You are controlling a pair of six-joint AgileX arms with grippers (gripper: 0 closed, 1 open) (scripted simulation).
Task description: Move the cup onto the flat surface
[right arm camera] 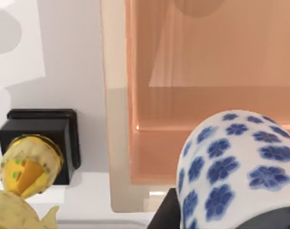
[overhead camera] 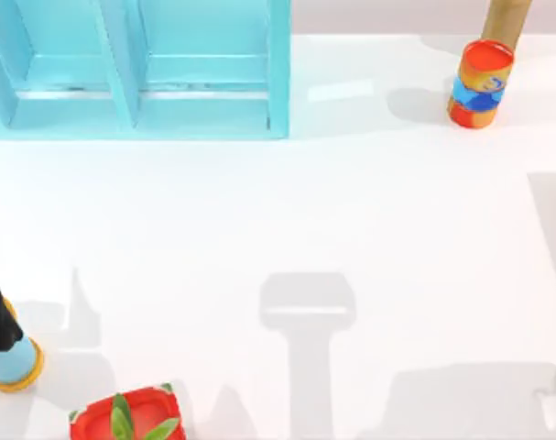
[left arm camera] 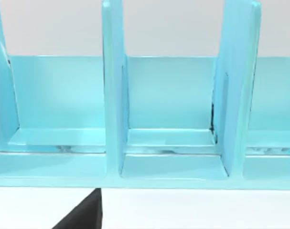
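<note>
White worktop [overhead camera: 351, 229] stretches under the overhead camera, with a pale blue partitioned shelf unit [overhead camera: 140, 69] along its far left edge and a red-orange can with a blue label [overhead camera: 479, 84] standing at far right. At the near left edge sit a red box with green leaves [overhead camera: 131, 417] and a blue-and-orange cylinder [overhead camera: 12, 362].

From the right wrist camera, the small white cup with blue flower dots [right arm camera: 235, 171] looms very close, beside a translucent orange tray with a cream rim [right arm camera: 117, 114]. Whether the right claw is clamped on it cannot be told. A black block [right arm camera: 42, 129] carrying a yellow figure [right arm camera: 27, 164] lies beyond. The left wrist camera faces the shelf unit.

Glazed and rigid, the cup looks light, slippery and chippable; gripping across its wall near the rim seems safest.
</note>
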